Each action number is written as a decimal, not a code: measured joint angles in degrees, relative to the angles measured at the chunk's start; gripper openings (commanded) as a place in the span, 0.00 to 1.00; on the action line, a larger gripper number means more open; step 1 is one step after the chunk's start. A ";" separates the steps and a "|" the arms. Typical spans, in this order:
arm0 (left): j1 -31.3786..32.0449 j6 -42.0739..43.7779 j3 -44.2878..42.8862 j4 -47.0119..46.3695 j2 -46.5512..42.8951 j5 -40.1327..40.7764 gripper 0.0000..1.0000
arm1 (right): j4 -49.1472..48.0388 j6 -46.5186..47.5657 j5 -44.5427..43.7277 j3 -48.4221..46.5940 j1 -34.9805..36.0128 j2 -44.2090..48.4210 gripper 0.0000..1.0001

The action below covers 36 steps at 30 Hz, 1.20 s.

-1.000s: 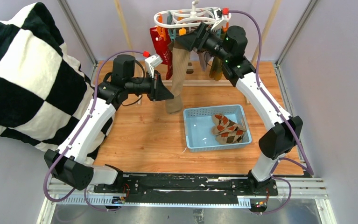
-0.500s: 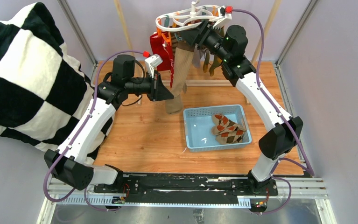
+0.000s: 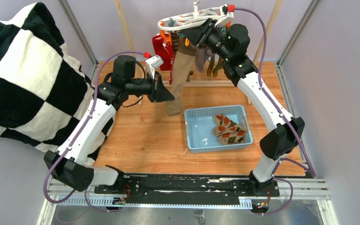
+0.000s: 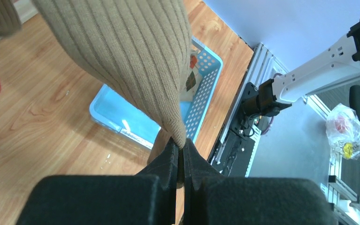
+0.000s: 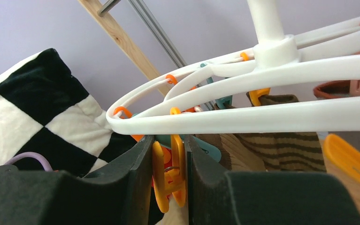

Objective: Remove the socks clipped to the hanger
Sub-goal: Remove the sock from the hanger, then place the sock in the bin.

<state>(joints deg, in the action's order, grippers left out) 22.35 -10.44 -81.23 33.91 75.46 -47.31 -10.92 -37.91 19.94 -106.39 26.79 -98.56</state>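
The hanger (image 3: pixel 194 19) hangs high at the back, tilted. A tan sock (image 3: pixel 180 70) hangs down from it, next to a red sock (image 3: pixel 161 47). The left hand (image 3: pixel 166 95) is closed tight on the tan sock's low edge. The right hand (image 3: pixel 194 33) is up just under the hanger. Its fingers (image 5: pixel 140 159) press both sides of an orange clip (image 5: pixel 168 178). Two argyle socks (image 3: pixel 229 129) lie in a blue basket (image 3: pixel 199 131) on the counter (image 3: pixel 140 136).
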 measured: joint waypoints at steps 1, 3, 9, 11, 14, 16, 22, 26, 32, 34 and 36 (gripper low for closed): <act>0.00 0.13 0.00 0.15 -0.07 0.00 0.00 | 0.04 0.00 0.07 -0.15 0.00 -0.04 0.03; 0.00 0.39 0.02 0.55 -0.24 0.02 0.00 | 0.26 0.00 0.22 -0.50 0.00 -0.11 0.03; 0.00 1.27 0.26 1.55 -1.44 0.20 0.00 | 1.57 0.04 0.66 -1.09 0.00 -0.42 0.54; 0.00 1.60 0.37 2.10 -1.75 0.20 0.00 | 1.84 0.13 1.07 -0.98 0.00 -0.39 0.71; 0.00 2.36 0.61 2.64 -2.08 0.20 0.00 | 1.99 0.48 1.53 1.25 0.00 0.55 0.90; 0.00 2.89 0.61 2.84 -2.12 0.26 0.00 | 2.16 0.70 1.77 3.78 0.00 1.73 0.98; 0.00 4.66 0.61 4.04 -2.58 0.68 0.00 | 4.63 2.56 3.41 14.62 0.00 9.09 1.00; 0.00 6.43 0.61 5.33 -3.43 0.85 0.00 | 5.49 4.48 6.34 25.46 0.00 18.05 1.00; 0.00 11.15 0.11 8.41 -4.22 0.15 0.00 | 2.73 7.98 19.39 35.95 0.24 26.75 1.00; 0.00 12.74 -0.20 9.42 -4.33 -0.39 0.00 | 1.90 9.49 24.04 36.98 0.74 26.58 1.00; 0.00 14.16 -0.28 10.32 -4.46 -1.20 0.00 | 1.22 10.58 27.54 37.66 1.86 25.59 1.00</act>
<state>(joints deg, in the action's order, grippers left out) 22.35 3.73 -81.52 44.23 71.00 -48.51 -9.69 -27.33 47.48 -68.73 28.64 -72.97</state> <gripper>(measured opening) 0.022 0.999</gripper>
